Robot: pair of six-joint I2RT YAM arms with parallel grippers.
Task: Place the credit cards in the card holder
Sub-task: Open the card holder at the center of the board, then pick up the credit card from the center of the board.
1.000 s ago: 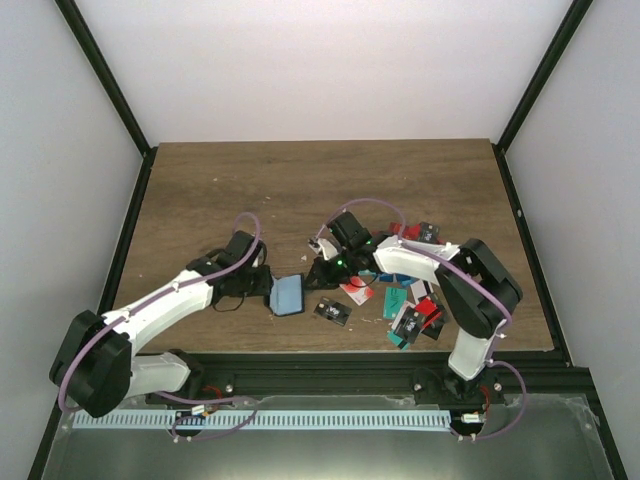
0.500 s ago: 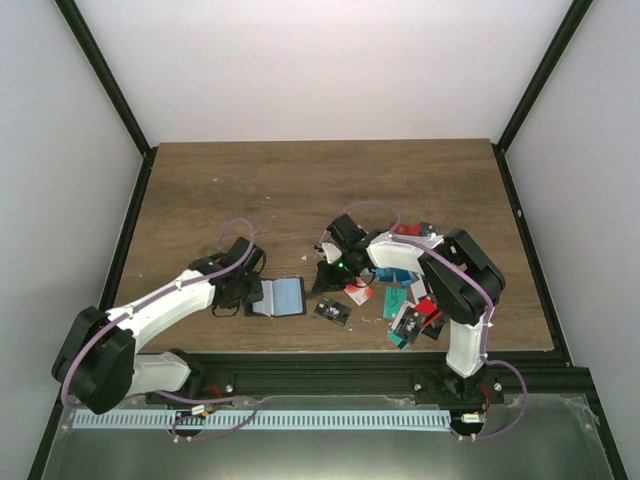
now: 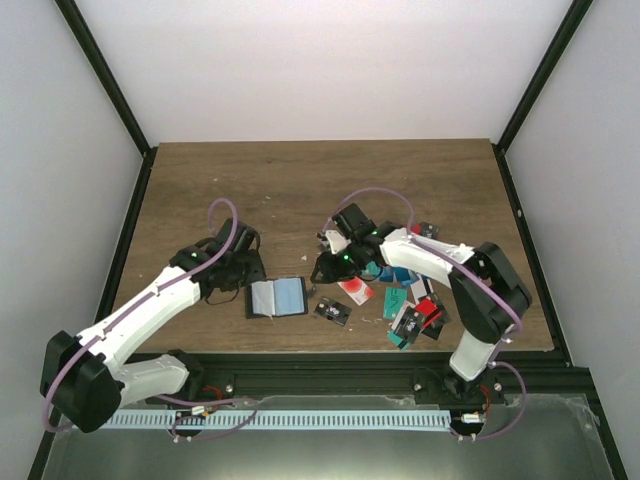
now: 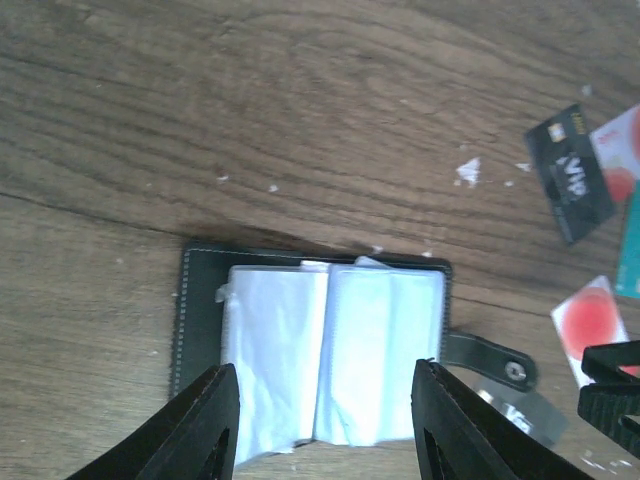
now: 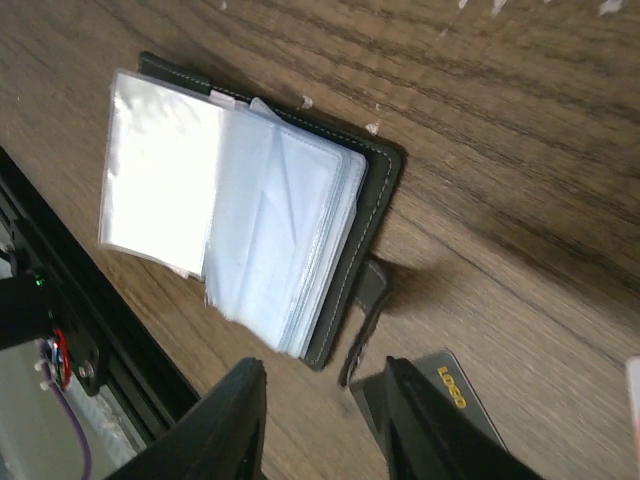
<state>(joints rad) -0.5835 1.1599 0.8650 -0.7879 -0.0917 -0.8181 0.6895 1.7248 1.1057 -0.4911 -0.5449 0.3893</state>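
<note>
Two arms (image 3: 165, 292) (image 3: 425, 256) angle inward, flanking card holder (image 3: 275, 298).

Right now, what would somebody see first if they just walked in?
The card holder lies wide open on the wooden table near the front edge, its pale inside showing, with the left tool open right above it. To its right sits a jumble of colourful credit cards, red, teal and black.
</note>
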